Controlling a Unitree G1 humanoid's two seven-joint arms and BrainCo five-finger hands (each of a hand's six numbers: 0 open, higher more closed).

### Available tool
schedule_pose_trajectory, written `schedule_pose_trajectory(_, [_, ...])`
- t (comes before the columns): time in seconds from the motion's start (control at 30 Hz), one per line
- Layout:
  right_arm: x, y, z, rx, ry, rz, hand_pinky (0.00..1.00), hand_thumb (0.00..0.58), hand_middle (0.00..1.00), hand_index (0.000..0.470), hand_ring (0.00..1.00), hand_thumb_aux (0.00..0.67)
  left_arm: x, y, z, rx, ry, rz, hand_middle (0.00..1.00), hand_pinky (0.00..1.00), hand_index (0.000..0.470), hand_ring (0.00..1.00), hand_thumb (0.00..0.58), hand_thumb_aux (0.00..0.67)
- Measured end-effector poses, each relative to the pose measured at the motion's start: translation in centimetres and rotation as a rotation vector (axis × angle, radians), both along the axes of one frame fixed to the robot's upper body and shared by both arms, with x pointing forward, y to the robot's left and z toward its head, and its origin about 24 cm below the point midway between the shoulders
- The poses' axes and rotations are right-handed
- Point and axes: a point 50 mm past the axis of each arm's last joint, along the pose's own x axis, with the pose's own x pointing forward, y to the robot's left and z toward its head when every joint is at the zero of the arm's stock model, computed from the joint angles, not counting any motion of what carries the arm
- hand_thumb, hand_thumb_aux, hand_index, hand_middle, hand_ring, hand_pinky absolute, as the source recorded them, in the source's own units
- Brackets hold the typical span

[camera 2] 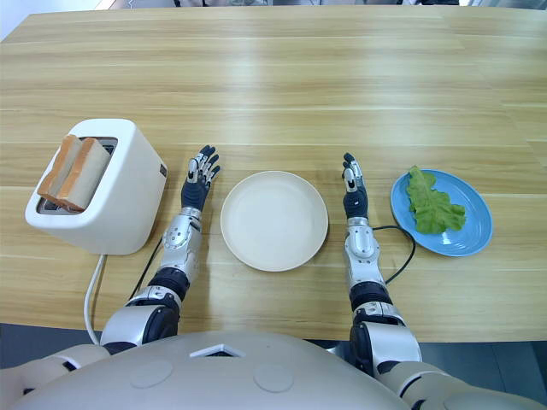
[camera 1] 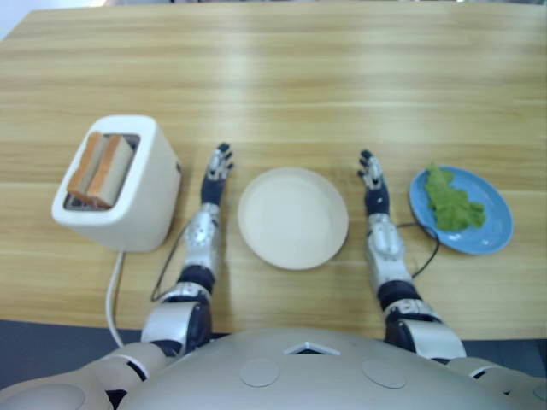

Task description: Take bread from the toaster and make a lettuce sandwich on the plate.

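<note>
A white toaster (camera 2: 107,192) stands at the left of the wooden table with two slices of bread (camera 2: 73,171) sticking up from its slots. A bare cream plate (camera 2: 273,220) lies in the middle near the front edge. A lettuce leaf (camera 2: 432,203) rests on a blue plate (camera 2: 470,235) at the right. My left hand (camera 2: 198,175) is held above the table between the toaster and the cream plate, fingers stretched out and holding nothing. My right hand (camera 2: 351,184) is held above the table between the two plates, also open.
The toaster's white cord (camera 2: 90,295) runs off the front edge of the table. A thin dark cable (camera 2: 402,256) loops on the table beside my right forearm. The far half of the table (camera 2: 282,68) is bare wood.
</note>
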Motion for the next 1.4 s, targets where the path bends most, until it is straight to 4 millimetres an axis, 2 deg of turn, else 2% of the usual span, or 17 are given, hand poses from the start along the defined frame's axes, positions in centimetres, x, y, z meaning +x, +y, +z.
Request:
schedule_pose_trajectory(0.5, [0.0, 0.1, -0.1, 0.008, 0.005, -0.003, 0.00, 0.000, 0.00, 0.000, 0.00, 0.000, -0.1, -0.2, -0.1, 0.013, 0.001, -0.016, 0.00, 0.00, 0.000, 0.00, 0.000, 0.000])
schedule_pose_trajectory(0.6, [0.0, 0.1, -0.1, 0.011, 0.006, -0.008, 0.00, 0.000, 0.00, 0.000, 0.00, 0.000, -0.3, -0.3, 0.9, 0.055, -0.057, -0.044, 0.00, 0.00, 0.000, 0.00, 0.000, 0.000])
schedule_pose_trajectory(0.67, [0.0, 0.2, -0.1, 0.014, 0.005, -0.009, 0.00, 0.000, 0.00, 0.000, 0.00, 0.000, -0.7, -0.3, 3.3, 0.078, -0.158, -0.086, 0.00, 0.00, 0.000, 0.00, 0.000, 0.000])
schedule_pose_trajectory(0.73, [0.1, 0.2, -0.1, 0.016, 0.006, -0.014, 0.00, 0.000, 0.00, 0.000, 0.00, 0.000, -1.1, -0.5, 7.7, 0.099, -0.306, -0.140, 0.00, 0.00, 0.000, 0.00, 0.000, 0.000])
schedule_pose_trajectory(0.8, [0.1, 0.5, -0.1, 0.020, 0.006, -0.013, 0.00, 0.000, 0.00, 0.000, 0.00, 0.000, -1.9, 0.3, 13.7, 0.165, -0.474, -0.188, 0.00, 0.00, 0.000, 0.00, 0.000, 0.000])
schedule_pose_trajectory(0.83, [0.2, 0.6, -0.1, 0.023, 0.005, -0.012, 0.00, 0.000, 0.00, 0.000, 0.00, 0.000, -2.5, 0.9, 15.9, 0.192, -0.523, -0.193, 0.00, 0.00, 0.000, 0.00, 0.000, 0.000])
schedule_pose_trajectory(0.87, [0.2, 0.9, -0.1, 0.030, 0.005, -0.013, 0.00, 0.000, 0.00, 0.000, 0.00, 0.000, -3.6, 1.9, 18.9, 0.223, -0.578, -0.207, 0.00, 0.00, 0.000, 0.00, 0.000, 0.000])
schedule_pose_trajectory(0.93, [0.3, 1.1, -0.2, 0.036, 0.006, -0.017, 0.00, 0.000, 0.00, 0.000, 0.00, 0.000, -5.3, 3.7, 23.0, 0.260, -0.651, -0.200, 0.00, 0.00, 0.000, 0.00, 0.000, 0.000])
schedule_pose_trajectory(1.07, [0.6, 1.7, -0.2, 0.045, 0.008, -0.010, 0.00, 0.000, 0.00, 0.000, 0.00, 0.000, -7.8, 7.5, 28.1, 0.380, -0.678, -0.154, 0.00, 0.00, 0.000, 0.00, 0.000, 0.000])
schedule_pose_trajectory(1.13, [0.7, 1.9, -0.2, 0.045, 0.009, -0.002, 0.00, 0.000, 0.00, 0.000, 0.00, 0.000, -8.4, 8.7, 29.0, 0.439, -0.670, -0.121, 0.00, 0.00, 0.000, 0.00, 0.000, 0.000])
schedule_pose_trajectory(1.23, [0.7, 2.1, -0.2, 0.039, 0.008, 0.011, 0.00, 0.000, 0.00, 0.000, 0.00, 0.000, -9.9, 11.7, 30.1, 0.594, -0.614, -0.024, 0.00, 0.00, 0.000, 0.00, 0.000, 0.000])
schedule_pose_trajectory(1.3, [0.6, 2.0, -0.2, 0.034, 0.007, 0.011, 0.00, 0.000, 0.00, 0.000, 0.00, 0.000, -10.2, 13.9, 29.0, 0.727, -0.472, 0.027, 0.00, 0.00, 0.000, 0.00, 0.000, 0.000])
schedule_pose_trajectory(1.4, [0.5, 1.8, -0.3, 0.029, 0.010, 0.007, 0.00, 0.000, 0.00, 0.000, 0.00, 0.000, -10.1, 16.6, 27.0, 0.839, -0.297, 0.093, 0.00, 0.00, 0.000, 0.00, 0.000, 0.000])
